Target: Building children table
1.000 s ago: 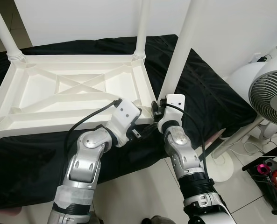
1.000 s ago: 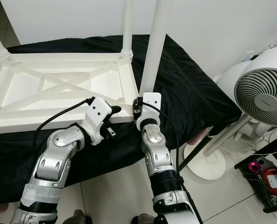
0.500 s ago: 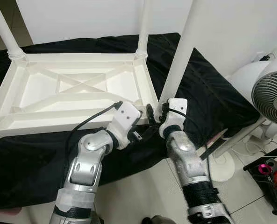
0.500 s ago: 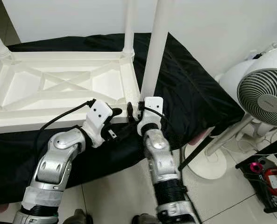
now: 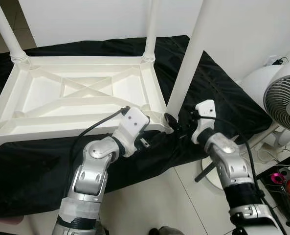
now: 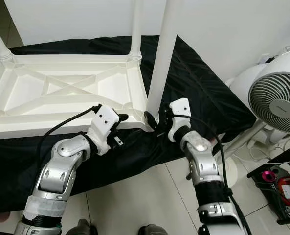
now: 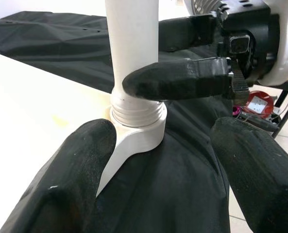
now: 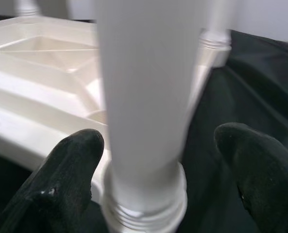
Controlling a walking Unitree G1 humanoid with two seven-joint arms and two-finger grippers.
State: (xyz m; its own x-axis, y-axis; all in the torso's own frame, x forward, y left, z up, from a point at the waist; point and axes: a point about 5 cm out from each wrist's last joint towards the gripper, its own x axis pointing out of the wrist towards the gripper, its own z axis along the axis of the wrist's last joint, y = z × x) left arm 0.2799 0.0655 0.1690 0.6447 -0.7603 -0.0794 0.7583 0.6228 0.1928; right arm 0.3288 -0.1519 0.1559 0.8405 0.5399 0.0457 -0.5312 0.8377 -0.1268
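The white children's table [image 5: 81, 93] lies upside down on a black cloth. Its near-right leg [image 5: 189, 63] stands upright in the corner socket [image 7: 134, 131]. My right gripper [image 5: 173, 122] reaches in from the right. It is open, with its fingers [image 8: 71, 170] on either side of the leg just above the threaded collar. My left gripper [image 7: 168, 184] is open too. Its fingers [image 7: 76, 179] straddle the same corner from the front, low by the table edge. One right finger crosses in front of the leg in the left wrist view.
Two more legs stand at the far corners [image 5: 149, 29] [image 5: 5, 32]. The black cloth [image 5: 218, 93] hangs over the support's edge. A white standing fan [image 5: 286, 98] is close on the right, with a rack holding a pink item [image 5: 281, 176] beside it. Tiled floor [image 5: 145, 196] lies below.
My right arm has swung out to the right, away from the leg, while its fingers stay at the leg's base. The left arm has hardly moved.
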